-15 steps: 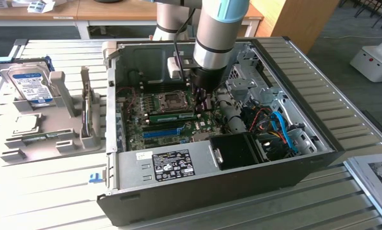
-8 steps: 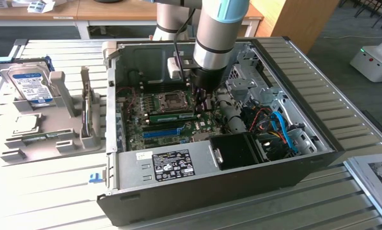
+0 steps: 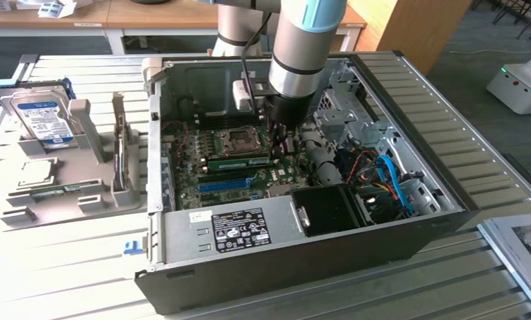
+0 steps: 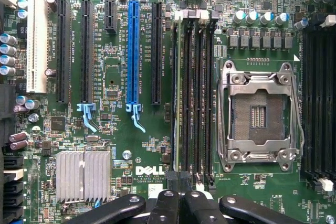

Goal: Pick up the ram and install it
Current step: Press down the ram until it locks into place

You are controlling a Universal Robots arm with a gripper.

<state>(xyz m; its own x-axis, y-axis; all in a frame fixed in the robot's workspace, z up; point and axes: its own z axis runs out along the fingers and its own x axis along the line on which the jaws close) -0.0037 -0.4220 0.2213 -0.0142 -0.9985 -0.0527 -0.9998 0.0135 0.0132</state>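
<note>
**Desk:** What have we got, and where is the stick?

**Photographer:** We have the ram (image 3: pixel 238 161), a green strip, standing on edge in a memory slot of the motherboard (image 3: pixel 274 179), inside the open computer case (image 3: pixel 443 200). In the exterior view its long axis runs from nine o'clock to three o'clock. The empty CPU socket (image 3: pixel 240 139) is just beside it at twelve o'clock. The blue expansion slot (image 3: pixel 225 184) lies parallel to it, near at six o'clock.

**Desk:** And the arm?

**Photographer:** We see the gripper (image 3: pixel 280 148) reaching straight down into the case, and its fingers are clenched together with no gap between them. In the exterior view it is at the three o'clock end of the ram, so the stick stretches away from it toward nine o'clock.

**Desk:** Is it gripping the stick?

**Photographer:** We judge not. The closed tips sit over that end rather than around it. We cannot tell whether they press on the top edge or stop just short of it.

**Desk:** How far along do we call it?

**Photographer:** We read the ram as already in its slot. We cannot make out whether the latches have caught. The wrist view looks down the slot row, with the gripper (image 4: pixel 177 198) at its near end.
</note>
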